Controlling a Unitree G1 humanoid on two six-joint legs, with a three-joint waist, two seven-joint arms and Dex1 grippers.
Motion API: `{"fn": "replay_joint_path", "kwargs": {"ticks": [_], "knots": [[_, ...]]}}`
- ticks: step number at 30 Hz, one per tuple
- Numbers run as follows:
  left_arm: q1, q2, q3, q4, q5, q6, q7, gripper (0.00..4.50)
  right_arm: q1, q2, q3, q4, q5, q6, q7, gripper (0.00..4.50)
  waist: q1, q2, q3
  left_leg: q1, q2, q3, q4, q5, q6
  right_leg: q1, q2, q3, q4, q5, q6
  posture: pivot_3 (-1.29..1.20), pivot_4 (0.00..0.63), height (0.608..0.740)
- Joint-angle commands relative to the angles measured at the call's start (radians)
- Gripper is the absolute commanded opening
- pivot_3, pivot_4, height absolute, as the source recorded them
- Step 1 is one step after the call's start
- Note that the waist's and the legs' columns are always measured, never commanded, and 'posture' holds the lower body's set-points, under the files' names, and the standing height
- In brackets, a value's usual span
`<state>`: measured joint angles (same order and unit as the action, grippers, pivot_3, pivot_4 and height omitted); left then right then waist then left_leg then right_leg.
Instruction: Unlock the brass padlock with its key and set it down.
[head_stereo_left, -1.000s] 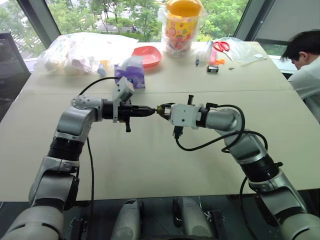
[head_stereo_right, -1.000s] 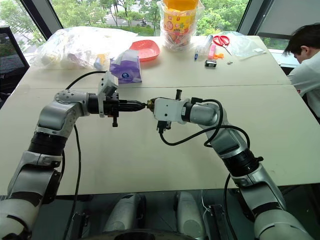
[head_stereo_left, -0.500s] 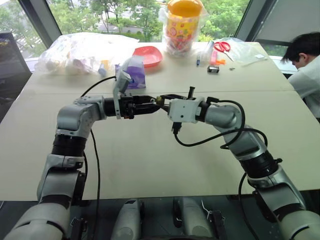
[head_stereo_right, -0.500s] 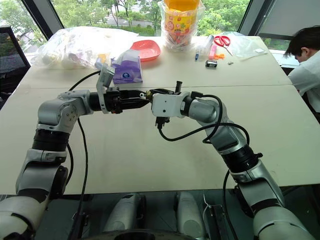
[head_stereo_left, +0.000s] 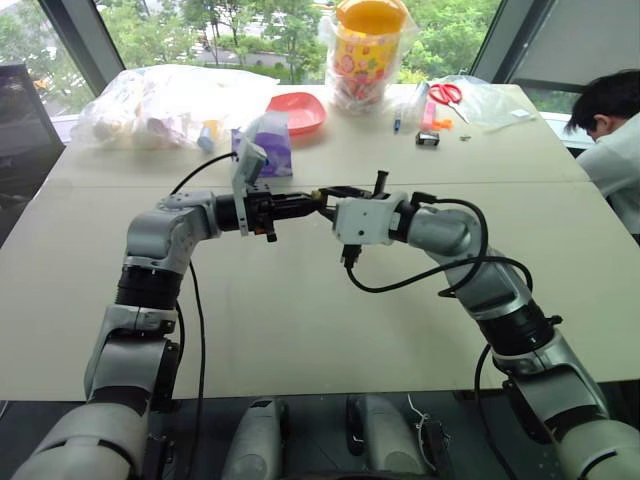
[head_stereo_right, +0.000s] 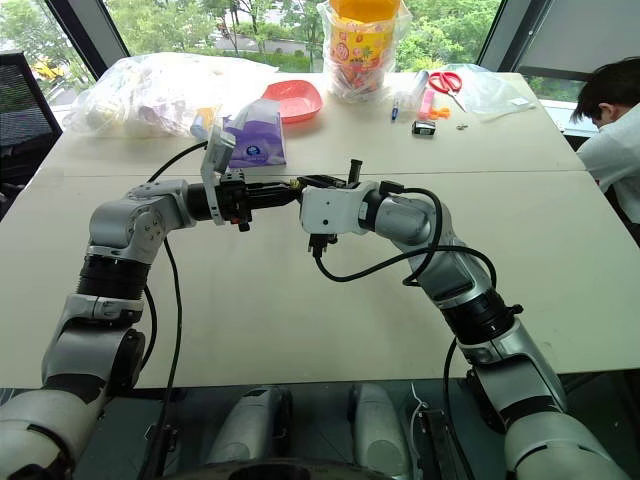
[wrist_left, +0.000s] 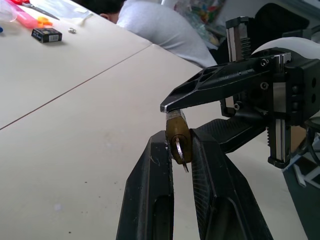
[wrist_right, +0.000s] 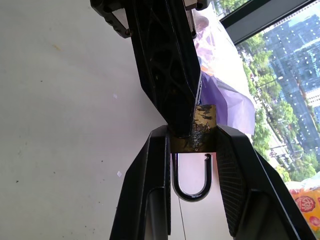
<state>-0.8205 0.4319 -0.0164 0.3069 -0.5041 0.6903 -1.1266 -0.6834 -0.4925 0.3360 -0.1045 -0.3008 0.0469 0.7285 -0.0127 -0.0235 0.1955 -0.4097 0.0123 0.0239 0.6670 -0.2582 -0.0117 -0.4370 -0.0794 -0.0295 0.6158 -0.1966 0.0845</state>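
Observation:
Both grippers meet tip to tip above the middle of the table. The right gripper (wrist_right: 192, 131) is shut on the brass padlock (wrist_right: 200, 127), pinching its golden body from both sides. The silvery shackle (wrist_right: 190, 190) hangs back between its fingers. One shackle leg seems to end just short of the body. From the opposite side the left gripper (wrist_left: 179, 137) is closing on the thin silvery key (wrist_left: 179, 149), which sticks out of the padlock's (wrist_left: 177, 131) end. In the left eye view the left gripper (head_stereo_left: 312, 205) and the right gripper (head_stereo_left: 322, 196) touch at the padlock.
At the back of the table stand a red bowl (head_stereo_left: 295, 110), a purple pack (head_stereo_left: 265, 140), clear plastic bags (head_stereo_left: 160, 100) and a bagged yellow-lidded container (head_stereo_left: 368, 45). Scissors (head_stereo_left: 445, 93) and a small black box (head_stereo_left: 425, 138) lie back right. A person (head_stereo_left: 610, 130) sits at the right edge.
The left gripper's fingers have spread a little and are closing again at the padlock's end. Both hands sit a little higher than a second ago. The right gripper's hold has not changed.

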Motion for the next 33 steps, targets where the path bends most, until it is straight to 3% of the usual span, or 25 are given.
{"fn": "replay_joint_path", "kwargs": {"ticks": [1, 6, 13, 15, 16, 18, 25, 33], "knots": [[-0.021, -0.001, -0.004, -0.025, 0.005, -0.022, -0.003, 0.03, -0.019, 0.007, -0.021, -0.051, 0.007, -0.005, -0.005, 0.67, 0.0, 0.0, 0.0, 0.0, 0.0, 0.0, 0.0, 0.0, 0.0, 0.0, 0.0, 0.0, 0.0, 0.0, 0.0, 0.0, 0.15, 0.74], [-0.019, -0.001, -0.004, -0.026, 0.01, -0.03, 0.001, 0.03, -0.01, 0.013, -0.032, -0.053, 0.029, 0.007, -0.001, 0.67, 0.0, 0.0, 0.0, 0.0, 0.0, 0.0, 0.0, 0.0, 0.0, 0.0, 0.0, 0.0, 0.0, 0.0, 0.0, 0.0, 0.15, 0.74], [-0.006, 0.024, 0.012, -0.036, 0.007, -0.028, -0.009, 0.0, 0.029, -0.052, -0.076, -0.058, 0.018, 0.072, 0.002, 4.16, 0.003, 0.0, 0.0, 0.0, 0.0, 0.0, 0.0, 0.0, 0.0, 0.0, 0.0, 0.0, 0.0, 0.0, 0.0, 0.0, 0.15, 0.74], [-0.001, 0.034, 0.02, -0.038, -0.001, -0.02, -0.01, 0.0, 0.063, -0.062, -0.114, -0.084, 0.054, 0.129, 0.007, 4.42, 0.003, 0.0, 0.0, 0.0, 0.0, 0.0, 0.0, 0.0, 0.0, 0.001, -0.001, 0.0, 0.0, 0.0, 0.0, 0.0, 0.15, 0.74], [0.002, 0.04, 0.024, -0.038, -0.007, -0.013, -0.013, 0.0, 0.078, -0.051, -0.145, -0.108, 0.094, 0.183, 0.01, 4.34, 0.002, 0.0, 0.0, 0.0, 0.0, 0.0, 0.0, 0.0, 0.0, 0.001, -0.001, 0.0, -0.001, 0.0, 0.0, 0.0, 0.15, 0.74], [0.009, 0.05, 0.029, -0.044, -0.021, 0.004, -0.025, 0.0, 0.102, -0.002, -0.221, -0.178, 0.208, 0.308, 0.009, 3.63, 0.001, 0.0, 0.0, 0.0, 0.0, 0.0, 0.0, 0.0, 0.0, 0.001, 0.0, 0.0, -0.001, 0.0, 0.0, 0.0, 0.15, 0.74], [0.019, 0.054, 0.014, -0.066, -0.019, -0.017, -0.042, 0.0, 0.112, 0.114, -0.303, -0.312, 0.436, 0.591, -0.02, 0.14, 0.001, 0.0, 0.0, 0.002, 0.001, -0.001, 0.0, 0.0, 0.0, 0.001, 0.001, 0.0, 0.002, 0.0, 0.0, 0.0, 0.15, 0.74], [0.011, 0.06, 0.015, -0.119, -0.051, 0.018, -0.073, 0.0, 0.111, 0.097, -0.257, -0.351, 0.491, 0.699, -0.048, 0.06, 0.001, 0.0, 0.0, 0.001, 0.0, -0.001, 0.0, 0.0, 0.0, 0.002, 0.0, 0.0, 0.0, 0.0, 0.0, 0.0, 0.15, 0.74]]}}
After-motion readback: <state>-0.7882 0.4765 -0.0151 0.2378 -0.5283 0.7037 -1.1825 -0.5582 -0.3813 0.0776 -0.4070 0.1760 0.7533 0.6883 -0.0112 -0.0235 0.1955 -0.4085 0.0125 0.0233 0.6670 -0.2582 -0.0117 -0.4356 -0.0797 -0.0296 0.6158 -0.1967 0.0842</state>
